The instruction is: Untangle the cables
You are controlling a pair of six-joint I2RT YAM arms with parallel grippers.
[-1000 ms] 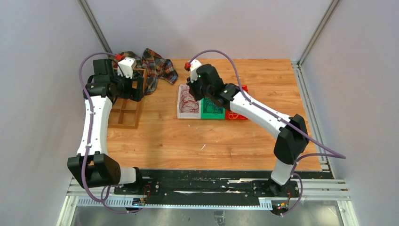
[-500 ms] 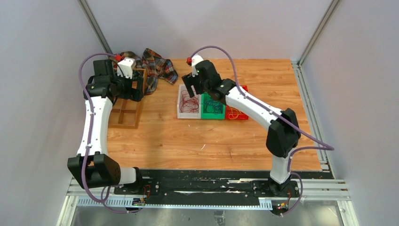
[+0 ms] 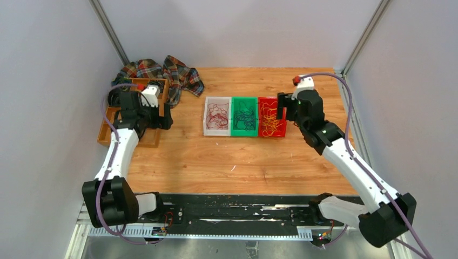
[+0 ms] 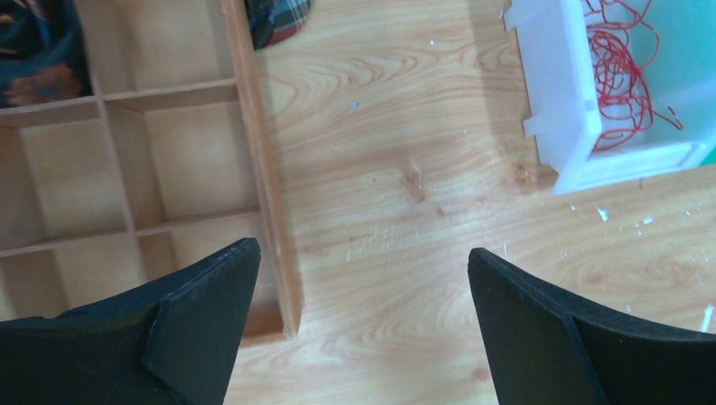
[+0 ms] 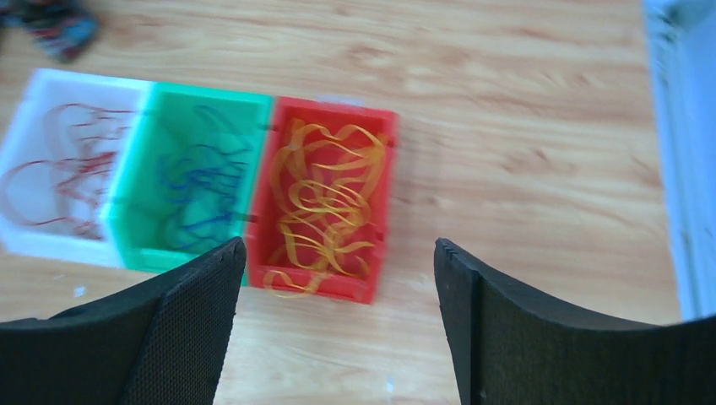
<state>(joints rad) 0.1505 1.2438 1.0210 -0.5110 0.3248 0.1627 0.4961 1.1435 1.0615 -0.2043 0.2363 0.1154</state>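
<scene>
Three bins stand in a row mid-table. Red cables point(image 3: 217, 115) lie in the white bin point(image 3: 207, 129), dark blue cables point(image 3: 246, 115) in the green bin point(image 3: 233, 131), and yellow-orange cables point(image 3: 270, 120) in the red bin point(image 3: 272, 134). My right gripper point(image 3: 282, 109) hangs open just right of the red bin, holding nothing; in its wrist view point(image 5: 338, 246) the yellow-orange cables point(image 5: 325, 202) lie ahead. My left gripper point(image 3: 165, 116) is open and empty over bare wood point(image 4: 363, 253), between the wooden tray point(image 4: 263, 169) and the white bin point(image 4: 557, 101).
The divided wooden tray point(image 3: 152, 143) sits at the left, with a dark coil point(image 3: 114, 97) at its far end. A plaid cloth point(image 3: 178, 73) lies behind it. Cage walls and metal posts close in the table's sides and back.
My right gripper opened and swung from above the white bin to the right of the red bin. The left arm came down and nearer, by the tray's right edge.
</scene>
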